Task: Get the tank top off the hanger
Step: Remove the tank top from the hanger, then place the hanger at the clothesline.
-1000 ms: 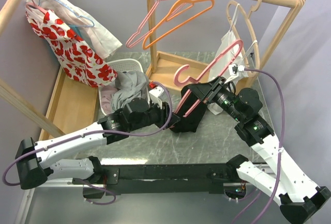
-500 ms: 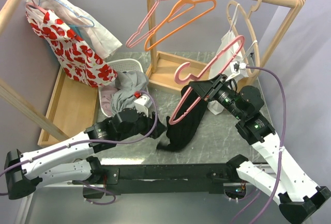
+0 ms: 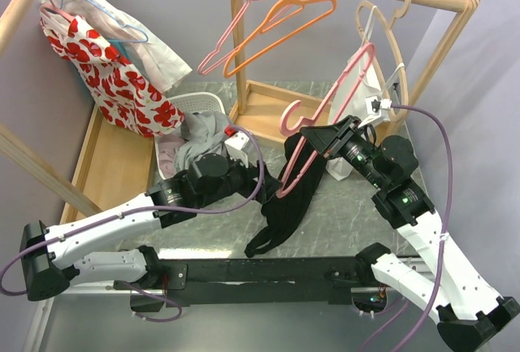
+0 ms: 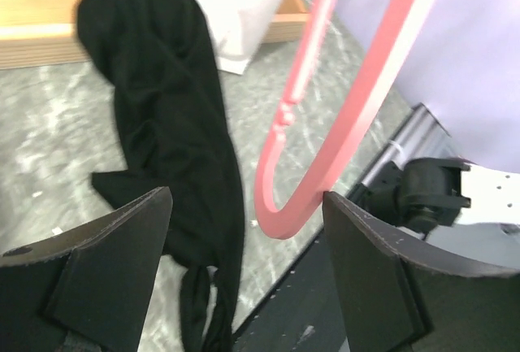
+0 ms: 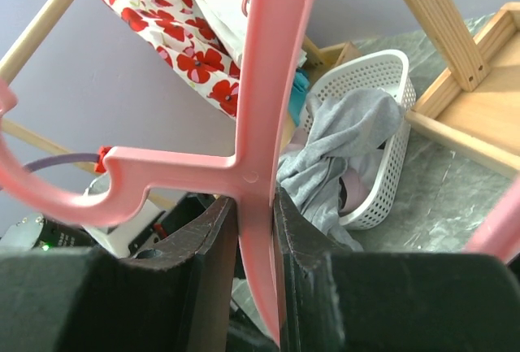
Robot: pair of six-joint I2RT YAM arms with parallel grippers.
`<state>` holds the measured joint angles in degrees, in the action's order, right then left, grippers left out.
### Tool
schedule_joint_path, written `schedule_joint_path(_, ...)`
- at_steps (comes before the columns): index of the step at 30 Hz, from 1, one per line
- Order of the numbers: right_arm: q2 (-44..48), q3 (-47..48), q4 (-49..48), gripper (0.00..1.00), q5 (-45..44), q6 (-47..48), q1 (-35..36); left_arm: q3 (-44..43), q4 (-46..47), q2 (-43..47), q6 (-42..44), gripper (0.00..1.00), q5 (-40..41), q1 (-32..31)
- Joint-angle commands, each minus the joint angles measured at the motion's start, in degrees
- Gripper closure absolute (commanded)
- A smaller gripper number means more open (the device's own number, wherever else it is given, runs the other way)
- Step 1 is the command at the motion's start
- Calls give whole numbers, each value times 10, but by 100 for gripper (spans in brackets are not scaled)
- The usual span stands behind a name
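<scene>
Pink hanger (image 5: 256, 84) in right gripper (image 5: 253, 226); white basket (image 5: 388, 165), rack (image 5: 424, 6) beyond.

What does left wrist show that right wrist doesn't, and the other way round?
Left wrist only: the black tank top heaped on the table beside the lower curve of the pink hanger, and the left gripper open with nothing between its fingers.
Right wrist only: the right gripper clamped on the hanger's stem, the white basket holding a grey garment, and a red floral garment hanging behind.
Both: the hanger, the table and the wooden rack base.
</scene>
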<state>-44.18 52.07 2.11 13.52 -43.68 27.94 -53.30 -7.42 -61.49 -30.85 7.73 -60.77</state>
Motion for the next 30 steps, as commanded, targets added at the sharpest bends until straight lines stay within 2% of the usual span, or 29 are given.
schedule_joint_path(1, 9, 20, -29, 98, 10, -20, 0, -8, 86, 0, 4, 18, -34, -10)
schedule_joint_path(9, -1, 22, -34, 97, -4, -32, -9, 53, 115, 78, -23, 16, 39, -26)
schedule_joint_path(15, -20, 25, -49, 98, 5, -51, -14, 91, 135, 113, -47, 15, 52, -36)
schedule_joint_path(20, -35, 21, -85, 98, 46, -89, -16, 89, 168, 75, -25, 15, 85, -66)
schedule_joint_path(23, -41, 16, -104, 98, 61, -108, -16, 86, 183, 43, -16, 17, 134, -94)
schedule_joint_path(30, -42, 3, -134, 99, 72, -152, -16, 80, 202, -4, 8, 22, 304, -169)
